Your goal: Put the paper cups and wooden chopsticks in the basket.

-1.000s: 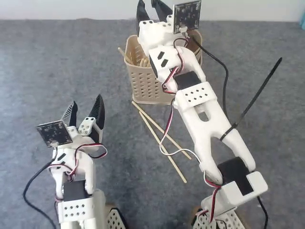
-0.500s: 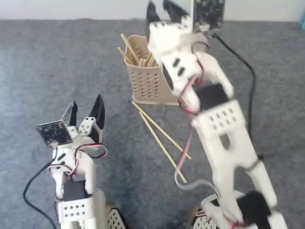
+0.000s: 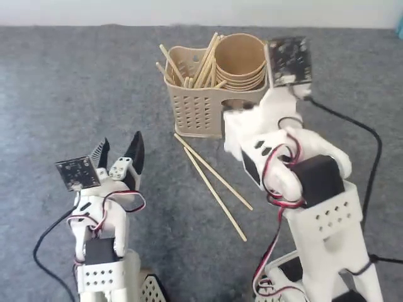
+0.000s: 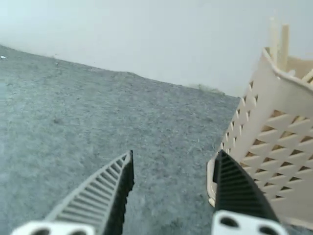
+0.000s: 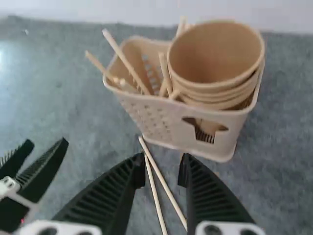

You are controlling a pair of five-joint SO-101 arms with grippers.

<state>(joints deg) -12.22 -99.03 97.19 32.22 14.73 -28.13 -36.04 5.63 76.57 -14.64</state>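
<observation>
A beige slotted basket (image 3: 200,112) stands at the back of the grey carpet. A stack of paper cups (image 3: 242,60) sits inside it, beside several wooden chopsticks (image 3: 189,63) that lean out of its rim. Two more chopsticks (image 3: 214,184) lie on the carpet just in front of the basket. My right gripper (image 5: 161,166) hangs open and empty above those two chopsticks (image 5: 159,188), short of the basket (image 5: 166,117) and its cups (image 5: 215,58). My left gripper (image 3: 119,148) is open and empty at the near left; the basket (image 4: 274,147) stands off to its side.
The right arm (image 3: 302,189) rises at the near right with a black cable (image 3: 371,157) looping behind it. My left gripper (image 5: 34,159) also shows beside the right one. Bare carpet (image 3: 75,82) spreads to the left of the basket.
The right arm has pulled back from over the basket toward the near side, uncovering the cups. The left arm has shifted slightly.
</observation>
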